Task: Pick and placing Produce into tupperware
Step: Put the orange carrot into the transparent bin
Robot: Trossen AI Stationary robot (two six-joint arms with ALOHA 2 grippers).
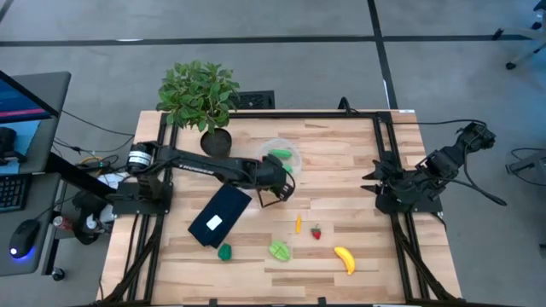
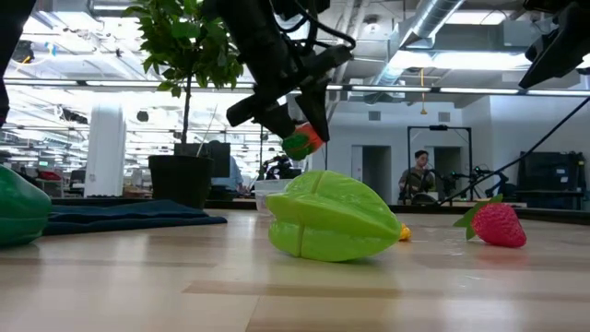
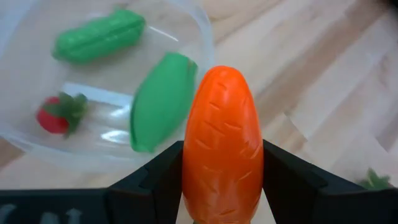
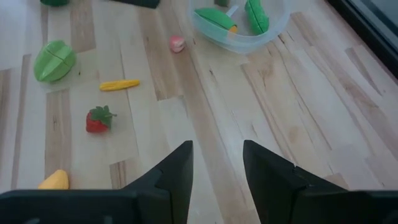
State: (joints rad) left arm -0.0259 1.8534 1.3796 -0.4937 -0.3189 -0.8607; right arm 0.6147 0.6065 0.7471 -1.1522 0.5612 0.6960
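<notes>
The carrot [image 3: 222, 143] is clamped near its green top in my left gripper [image 3: 221, 180], just short of the tupperware [image 3: 193, 37] ahead (light, rigid, slick plastic, so I'd keep squeezing the flanks).

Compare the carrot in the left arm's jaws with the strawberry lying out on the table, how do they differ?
The carrot is orange, long and tapered; the strawberry is red, short and leaf-topped. The carrot is clamped in the left gripper by the tupperware, raised off the table; the strawberry lies loose on the wood. Both are toy produce outside the container.
</notes>
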